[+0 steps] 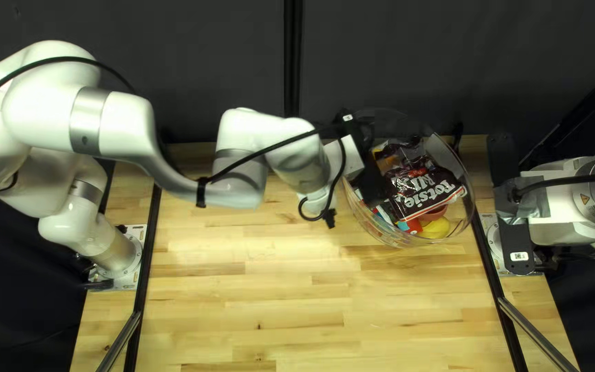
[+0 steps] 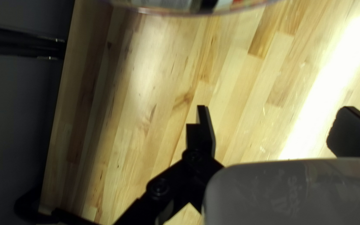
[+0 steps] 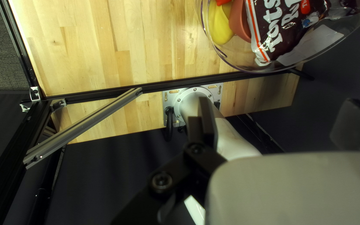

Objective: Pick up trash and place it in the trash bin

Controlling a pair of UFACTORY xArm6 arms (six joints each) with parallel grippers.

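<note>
Brown and glossy, a bag (image 1: pixel 418 191) lies atop the trash in the clear bin (image 1: pixel 473 200), at two o'clock on the table (image 1: pixel 242 303), twelve being the curtain (image 1: pixel 173 83). Toward the bin's five o'clock sit a yellow piece (image 1: pixel 436 228) and a reddish-brown one (image 3: pixel 239 23); white paper (image 3: pixel 311 46) shows beside the bag. The left arm (image 1: pixel 118 120) reaches in from ten o'clock, its black cable (image 1: pixel 270 153) looping alongside, and in the view from above it hides the bin's near-ten side. The left gripper (image 1: pixel 373 176) has its fingers spread wide, holding nothing. At the bin's three o'clock is the right gripper (image 1: pixel 516 238), its fingers likewise well apart and gripping nothing. A black rail (image 1: pixel 503 293) runs close by the bin on that side, between it and the right arm's base (image 3: pixel 194 98). Metal struts cross the table's corners at five (image 1: pixel 537 334) and seven o'clock (image 1: pixel 120 342).
</note>
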